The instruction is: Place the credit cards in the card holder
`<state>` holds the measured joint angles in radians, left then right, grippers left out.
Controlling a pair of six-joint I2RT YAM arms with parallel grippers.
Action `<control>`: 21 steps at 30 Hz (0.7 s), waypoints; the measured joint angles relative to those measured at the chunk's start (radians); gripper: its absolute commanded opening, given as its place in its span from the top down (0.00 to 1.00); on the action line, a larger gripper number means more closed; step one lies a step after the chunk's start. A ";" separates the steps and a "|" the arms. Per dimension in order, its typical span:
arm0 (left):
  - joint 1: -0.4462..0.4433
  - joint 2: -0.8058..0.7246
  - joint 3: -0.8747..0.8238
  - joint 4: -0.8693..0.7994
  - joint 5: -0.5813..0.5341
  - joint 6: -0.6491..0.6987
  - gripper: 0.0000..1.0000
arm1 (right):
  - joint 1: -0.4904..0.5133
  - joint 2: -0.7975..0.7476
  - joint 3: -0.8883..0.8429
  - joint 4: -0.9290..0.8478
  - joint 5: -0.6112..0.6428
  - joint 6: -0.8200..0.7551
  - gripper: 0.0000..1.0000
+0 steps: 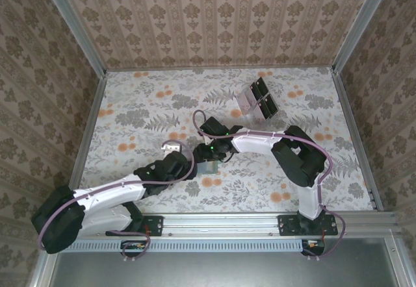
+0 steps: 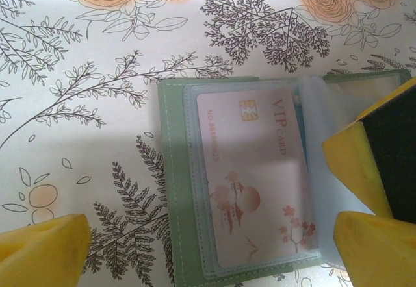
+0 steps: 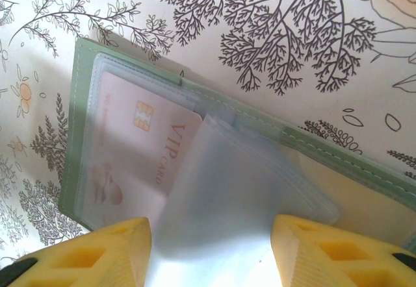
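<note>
The card holder [image 2: 170,189] lies open on the floral table, dull green with clear sleeves. A pale pink credit card [image 2: 253,170] marked VIP sits in its left-hand sleeve [image 3: 130,150]. My left gripper [image 2: 207,251] hangs open just above the holder, one yellow finger [image 2: 42,251] on each side of it. My right gripper [image 3: 211,254] is open over the holder [image 3: 78,105], and several loose clear sleeve leaves [image 3: 227,196] rise between its fingers [image 3: 338,254]. In the top view both grippers [image 1: 185,165] [image 1: 211,154] meet at the holder [image 1: 209,168] in the middle of the table.
A clear rack with dark square panels [image 1: 257,99] stands at the back right. A small pale piece [image 1: 172,147] shows beside my left wrist. The right gripper's yellow and black body [image 2: 383,150] crowds the holder's right side. Patterned walls close the table in.
</note>
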<state>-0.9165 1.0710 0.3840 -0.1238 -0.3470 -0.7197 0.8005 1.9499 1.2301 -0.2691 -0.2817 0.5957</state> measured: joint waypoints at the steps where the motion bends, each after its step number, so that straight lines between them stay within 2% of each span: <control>1: 0.000 -0.003 -0.005 0.008 0.002 0.002 0.00 | 0.000 0.000 0.000 0.000 0.000 0.003 0.44; 7: 0.000 -0.053 -0.049 0.055 0.020 0.006 0.00 | 0.000 0.000 0.002 0.004 -0.005 0.016 0.45; 14: -0.006 -0.147 -0.059 0.022 0.047 -0.002 0.00 | 0.003 0.004 0.002 0.019 -0.014 0.037 0.46; 21: -0.005 -0.140 -0.059 -0.011 0.109 -0.006 0.00 | 0.003 0.005 0.002 0.019 -0.014 0.040 0.46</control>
<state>-0.9215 0.9306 0.3248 -0.1345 -0.2382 -0.7258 0.8032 1.9545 1.2320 -0.2497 -0.2958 0.6361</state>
